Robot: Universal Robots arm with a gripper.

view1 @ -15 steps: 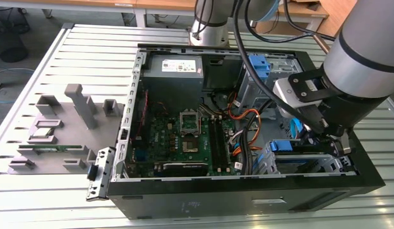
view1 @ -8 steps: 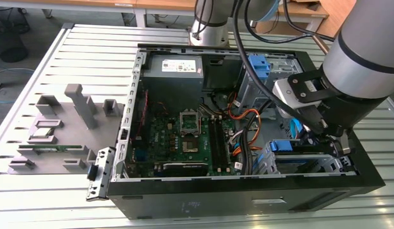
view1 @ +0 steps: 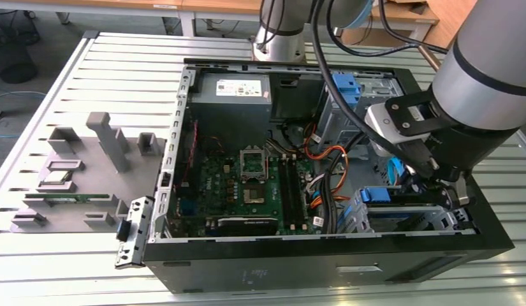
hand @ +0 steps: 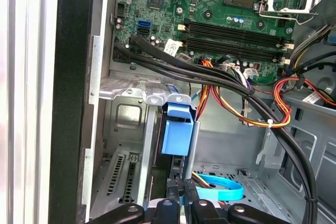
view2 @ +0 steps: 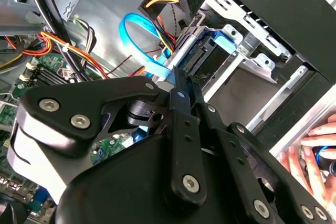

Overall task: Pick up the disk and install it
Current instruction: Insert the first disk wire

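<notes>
Exterior view. The open case (view1: 331, 268) lies on a slatted table (view1: 118, 70), with a grey tray (view1: 76, 191) of parts beside it on the exterior view's left. My arm (view1: 484, 83) reaches down into the corner of the case at the exterior view's right. There my gripper (view1: 440, 188) sits at the outer end of the metal cage (view1: 416, 220). The disk (view1: 380, 195) stands on edge in that cage, and the blue end of its frame faces the board (view1: 245, 185).

Second wrist view. My gripper (view2: 176, 85) meets the near end of the disk (view2: 202, 59), and my jaws are drawn close together, pinching it. The disk runs away from me into the cage (view2: 247, 72). A flat blue cable (view2: 137, 40) loops just beside it. A person's hand (view2: 312, 153) rests outside the case wall.

First wrist view. My gripper (hand: 182, 203) is in line with the slot, its jaws narrow around the dark edge of the disk. The disk (hand: 177, 132) sits upright in the cage (hand: 126, 124), blue frame uppermost in the slot. The board (hand: 220, 3) lies beyond it. A bundle of wires (hand: 247, 103) crosses between cage and board, and the blue cable (hand: 220, 190) lies near my fingertips.
</notes>
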